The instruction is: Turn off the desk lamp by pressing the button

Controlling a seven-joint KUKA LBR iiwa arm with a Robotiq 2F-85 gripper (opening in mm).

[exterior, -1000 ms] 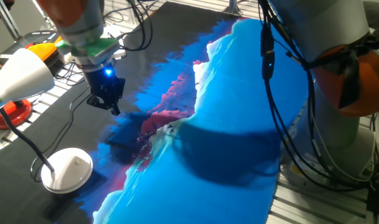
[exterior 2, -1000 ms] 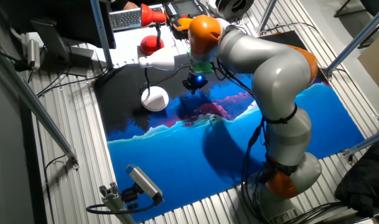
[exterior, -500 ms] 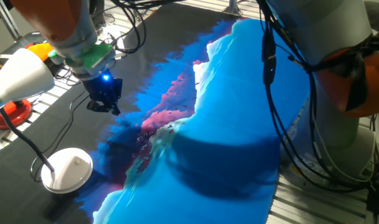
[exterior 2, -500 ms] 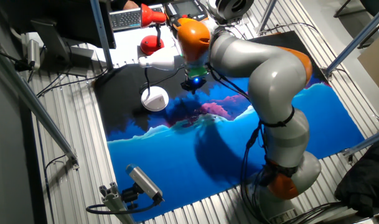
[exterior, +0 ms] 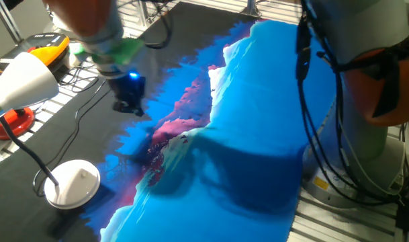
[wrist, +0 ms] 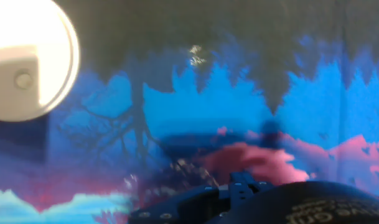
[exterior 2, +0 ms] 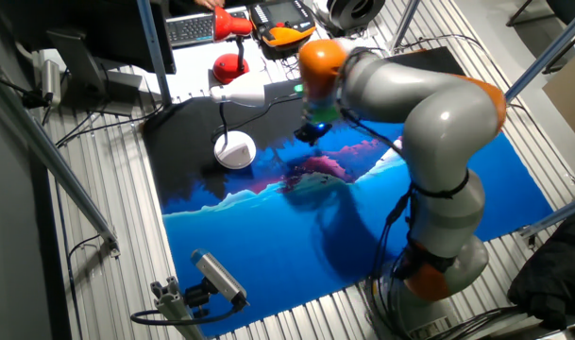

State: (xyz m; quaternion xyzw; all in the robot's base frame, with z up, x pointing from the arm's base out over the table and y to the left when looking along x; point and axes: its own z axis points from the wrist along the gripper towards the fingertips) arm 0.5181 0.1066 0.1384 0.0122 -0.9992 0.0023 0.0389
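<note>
The gripper (exterior: 130,106) hangs above the counter (exterior: 271,101), over the spot where the dark part of the printed mat (exterior: 258,154) meets its pink and blue part, and is motion-blurred; whether its fingers are open or closed cannot be told from any of the 3 views, since the hand view shows only a dark piece of the hand along its bottom edge. It touches nothing. The desk lamp (exterior: 71,183) stands off to one side of the gripper, well apart from it, on the dark area toward the corner of the mat. Its round white dome base rests flat, its thin black neck curves up, and its cone-shaped shade leans out past the counter's edge. In the hand view the base fills the upper left corner, and the button (wrist: 22,80) shows there as a small greyish mark. Judging by this, nothing of the task is done: the gripper must still travel over to the base, descend, and press the button.
</note>
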